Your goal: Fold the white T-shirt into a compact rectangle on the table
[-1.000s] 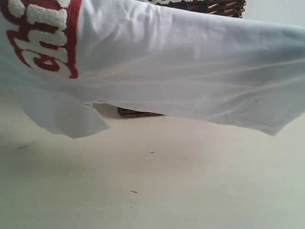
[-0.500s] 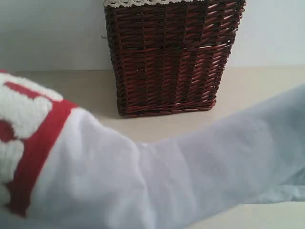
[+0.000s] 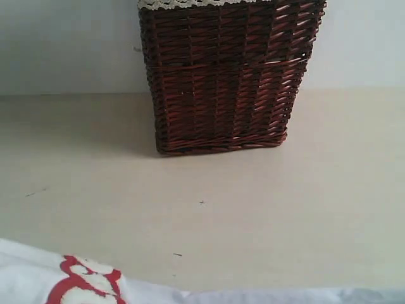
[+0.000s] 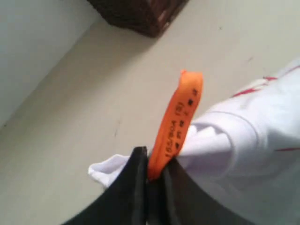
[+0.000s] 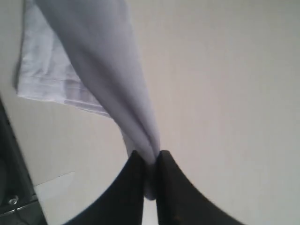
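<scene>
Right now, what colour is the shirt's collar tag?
Orange collar tag, clearest in the left wrist view.

The white T-shirt shows in the exterior view only as a wrinkled strip along the bottom edge, with its fuzzy white letters, outlined in red, at the lower left. Its orange collar tag stands upright beside bunched collar fabric. Elsewhere the cloth is drawn into a taut, narrow band, a hemmed edge spreading behind it. The table is pale beige, matte and flat, with a few dark specks.
</scene>
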Motion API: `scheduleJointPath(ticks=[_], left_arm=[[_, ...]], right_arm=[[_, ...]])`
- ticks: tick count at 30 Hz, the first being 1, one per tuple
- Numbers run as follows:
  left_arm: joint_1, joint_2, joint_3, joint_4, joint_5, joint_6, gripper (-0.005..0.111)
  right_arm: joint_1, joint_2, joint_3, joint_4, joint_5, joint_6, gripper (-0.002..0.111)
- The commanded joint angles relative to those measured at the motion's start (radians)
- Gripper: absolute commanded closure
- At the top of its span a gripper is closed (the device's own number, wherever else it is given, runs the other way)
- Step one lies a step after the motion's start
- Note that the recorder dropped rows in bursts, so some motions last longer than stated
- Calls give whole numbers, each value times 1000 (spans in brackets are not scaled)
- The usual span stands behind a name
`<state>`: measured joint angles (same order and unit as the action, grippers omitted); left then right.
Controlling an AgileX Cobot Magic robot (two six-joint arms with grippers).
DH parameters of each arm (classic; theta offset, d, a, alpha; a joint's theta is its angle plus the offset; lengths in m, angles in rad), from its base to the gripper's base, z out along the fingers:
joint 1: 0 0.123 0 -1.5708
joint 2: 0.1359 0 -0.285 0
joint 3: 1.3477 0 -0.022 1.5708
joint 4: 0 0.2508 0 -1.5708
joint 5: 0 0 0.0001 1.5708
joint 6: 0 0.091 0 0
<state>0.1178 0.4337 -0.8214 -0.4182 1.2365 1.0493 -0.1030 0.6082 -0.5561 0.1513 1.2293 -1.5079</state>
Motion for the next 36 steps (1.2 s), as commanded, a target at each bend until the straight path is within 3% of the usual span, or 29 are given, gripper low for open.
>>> scheduleJointPath(ticks=[1,4,7,16,23,26,30,34,36], left_arm=[[1,34,154,-6,-201,107,107],[1,125,242,-17,-389,107,107],[1,224,278,-43,-488,122,107],[1,592,291,-167,-830,259,107],[1,856,291,-196,-1131,259,107],[1,974,255,-194,-1149,259,107],[1,1095,189,-194,-1192,259,107],[1,1164,155,-194,-1237,259,101],[1,1186,155,-194,-1237,259,85]], right_arm=[[-2,1,75,-64,-153,-35,108],[-2,52,104,-75,-284,-35,108],[-2,124,123,-75,-373,-35,108],[-2,443,123,-9,-859,-33,108],[-2,727,118,-9,-1239,-33,108],[-2,845,118,-14,-1405,-33,108],[-2,904,118,-14,-1427,-31,108],[-2,904,118,12,-1450,-31,89],[-2,904,118,19,-1515,-4,77]])
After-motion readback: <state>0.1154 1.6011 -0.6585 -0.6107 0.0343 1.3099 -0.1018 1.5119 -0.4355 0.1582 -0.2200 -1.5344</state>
